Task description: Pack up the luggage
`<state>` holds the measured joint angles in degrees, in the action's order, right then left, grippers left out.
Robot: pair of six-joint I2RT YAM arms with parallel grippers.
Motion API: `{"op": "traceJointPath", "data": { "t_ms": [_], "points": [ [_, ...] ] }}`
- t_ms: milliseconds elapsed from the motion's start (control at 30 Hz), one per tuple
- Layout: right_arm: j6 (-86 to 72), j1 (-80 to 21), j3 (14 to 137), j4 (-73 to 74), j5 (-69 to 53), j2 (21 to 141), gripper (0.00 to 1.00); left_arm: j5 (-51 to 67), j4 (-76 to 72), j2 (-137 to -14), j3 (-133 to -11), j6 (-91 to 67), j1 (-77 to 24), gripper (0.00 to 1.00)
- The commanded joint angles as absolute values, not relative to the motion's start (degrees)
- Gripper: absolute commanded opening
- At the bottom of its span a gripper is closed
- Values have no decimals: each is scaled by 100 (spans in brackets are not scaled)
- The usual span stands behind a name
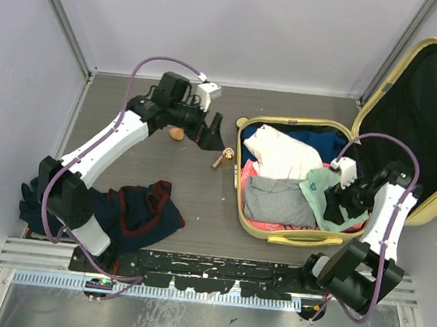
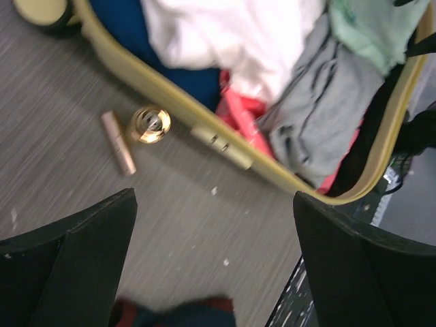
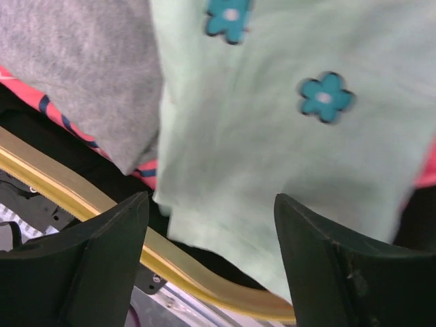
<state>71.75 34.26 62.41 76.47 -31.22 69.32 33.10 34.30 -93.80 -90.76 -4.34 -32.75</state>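
your left gripper hung released near the far edge; your right gripper stood released over the luggage.

Top external: fixed, high and behind the arm bases, tilted down. Wide shot, covers the whole surface and the open luggage.
Left wrist: well above the surface, looks past the left tool at the luggage rim on that arm's side. Close, blurred.
Right wrist: directly over the luggage contents, looks down past the right tool. Very close.
Overlap: both wrist views catch the grey cloth, the mint cloth and the luggage rim; the top view contains all of it.
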Motion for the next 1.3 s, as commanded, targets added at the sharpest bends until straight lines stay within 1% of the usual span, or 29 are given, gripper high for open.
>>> {"op": "traceJointPath", "data": {
  "t_ms": [0,33,100,133,267,367,433,500,633,733,767,900,933,1033,1100,1267],
  "points": [
    [6521,2873,5582,6847,-3055,6531,74,4001,3862,-8929,-8653,1047,-2770,98],
    [6280,2731,5400,6559,-3055,6506,68,3914,3768,-8885,-8398,1320,-2731,98],
    [5806,2483,5103,6083,-3082,6500,62,3930,3589,-8824,-8030,1747,-2658,98],
    [5502,2409,4996,5848,-3090,6522,62,4046,3477,-8816,-7867,1969,-2622,100],
    [4641,2109,4972,5167,-3145,6727,61,4361,2598,-8873,-7274,2674,-2547,96],
    [4142,1901,5240,5020,-3252,6875,60,4513,2151,-9245,-7253,3110,-2544,93],
    [4048,1886,5491,5214,-3389,6887,61,4667,1978,-9544,-7371,3275,-2541,91],
    [4084,1881,5765,5550,-3456,6816,64,4869,1759,-9840,-7509,3304,-2544,90],
    [4106,1881,6368,6123,-3597,6596,75,5101,1403,-10477,-7876,3303,-2588,88],
    [3841,1886,6747,6300,-3750,6515,82,5186,1298,-10886,-8241,3341,-2646,88],
    [3734,1882,6841,6314,-3798,6509,83,5215,1250,-11000,-8325,3359,-2680,85],
    [3327,1881,7104,6291,-3932,6501,89,5178,1135,-11326,-8592,3407,-2832,79],
    [3268,1882,7139,6285,-3977,6497,90,5171,1101,-11397,-8640,3384,-2845,76],
    [3077,1883,7210,6195,-4061,6464,91,5139,1046,-11578,-8725,3384,-2856,67],
    [2987,1882,7245,6129,-4103,6475,92,5108,1013,-11626,-8701,3442,-2856,64],
    [2834,1881,7271,5959,-4117,6534,92,4944,890,-11644,-8483,3494,-2918,61]
  ]
}}
